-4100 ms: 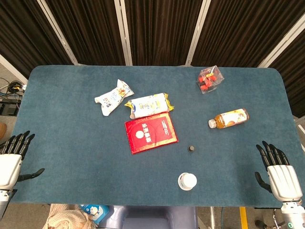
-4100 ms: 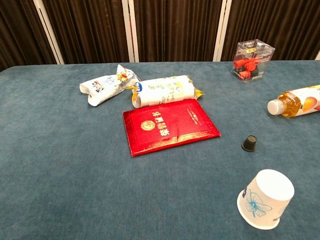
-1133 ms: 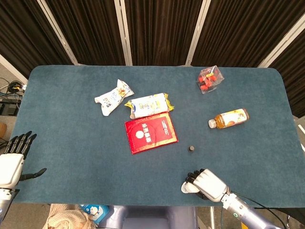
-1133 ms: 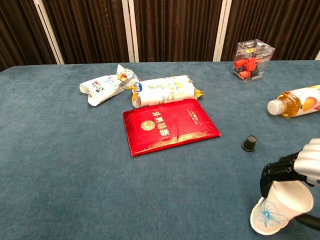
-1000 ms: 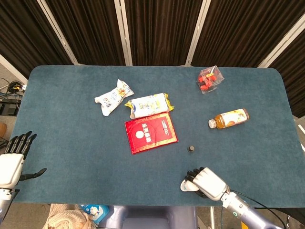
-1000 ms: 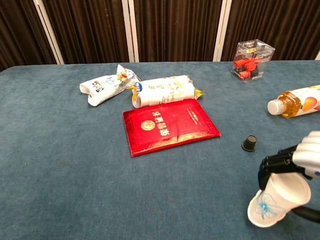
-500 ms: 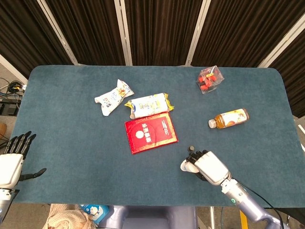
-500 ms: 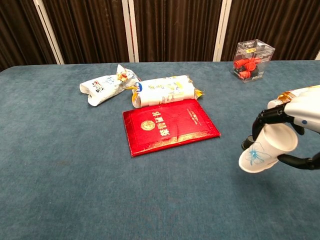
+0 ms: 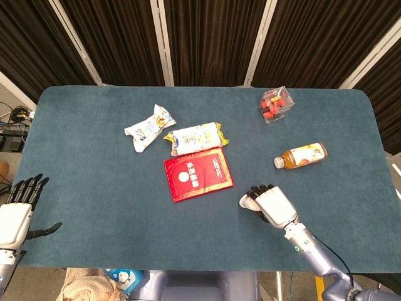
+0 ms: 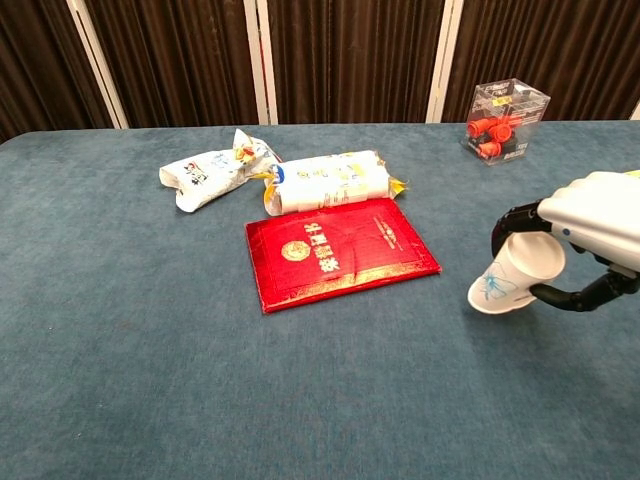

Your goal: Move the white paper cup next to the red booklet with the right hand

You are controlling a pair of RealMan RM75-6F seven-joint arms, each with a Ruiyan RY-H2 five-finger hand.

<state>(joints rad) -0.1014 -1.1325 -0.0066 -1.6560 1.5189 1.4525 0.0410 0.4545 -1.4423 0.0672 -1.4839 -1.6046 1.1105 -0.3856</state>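
The white paper cup (image 10: 512,273) with a blue butterfly print is upside down and tilted, gripped by my right hand (image 10: 580,235) just above the blue table. In the head view the cup (image 9: 246,200) peeks out left of the right hand (image 9: 270,207). The red booklet (image 10: 338,251) lies flat a short way left of the cup; the red booklet (image 9: 198,174) sits mid-table in the head view. My left hand (image 9: 15,212) hangs open off the table's left front corner, holding nothing.
Two snack packets (image 9: 195,138) (image 9: 149,128) lie behind the booklet. An orange drink bottle (image 9: 302,155) lies on its side to the right. A clear box of red parts (image 10: 506,121) stands at the back right. The hand hides the small black cap.
My right hand has carried the cup up off the near table edge and leftward and farther away, toward the booklet's right side. The left hand has stayed put.
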